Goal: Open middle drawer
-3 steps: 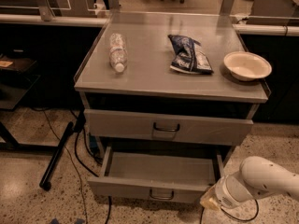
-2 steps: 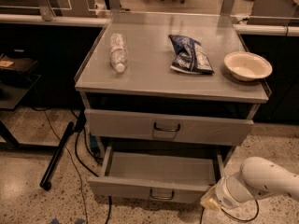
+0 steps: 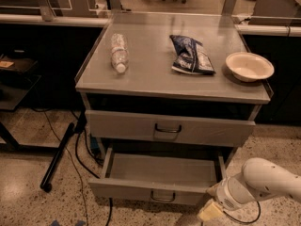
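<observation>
In the camera view, the middle drawer stood pulled out from the cabinet, its plain grey tray bare and its small dark handle at the centre of the front. Above it, the upper drawer sat nearly flush, with a dark gap between it and the counter. On the counter lay a clear bottle on its side at the left, a crumpled blue chip bag in the middle, and a pale bowl upright near the right edge, all well apart. The white arm reached in from the lower right, and the claw hung low, just beside the open drawer's right front corner; it was wide open. A black pole and loose cables lay on the speckled floor left of the cabinet.
</observation>
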Controlling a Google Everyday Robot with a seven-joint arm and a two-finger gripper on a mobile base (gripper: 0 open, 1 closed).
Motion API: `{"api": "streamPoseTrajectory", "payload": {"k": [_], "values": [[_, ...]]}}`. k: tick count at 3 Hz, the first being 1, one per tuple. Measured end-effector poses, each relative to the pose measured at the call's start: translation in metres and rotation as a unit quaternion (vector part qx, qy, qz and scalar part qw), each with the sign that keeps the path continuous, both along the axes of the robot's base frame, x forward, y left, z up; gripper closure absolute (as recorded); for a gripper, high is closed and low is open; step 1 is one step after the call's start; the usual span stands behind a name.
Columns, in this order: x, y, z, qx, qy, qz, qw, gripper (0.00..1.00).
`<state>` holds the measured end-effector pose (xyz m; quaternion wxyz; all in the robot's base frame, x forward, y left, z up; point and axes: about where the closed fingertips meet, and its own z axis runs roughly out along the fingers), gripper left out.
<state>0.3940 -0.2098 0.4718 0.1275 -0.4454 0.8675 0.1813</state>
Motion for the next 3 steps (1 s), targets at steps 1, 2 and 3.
{"api": "streamPoseTrajectory", "payload": {"k": [1, 2, 3], "values": [[0.000, 0.000, 0.000, 0.000, 0.000, 0.000, 1.0000, 0.00], [0.000, 0.000, 0.000, 0.000, 0.000, 0.000, 1.0000, 0.00], [0.019, 0.003, -0.024, -0.036, 0.023, 0.014, 0.9990, 0.00]]}}
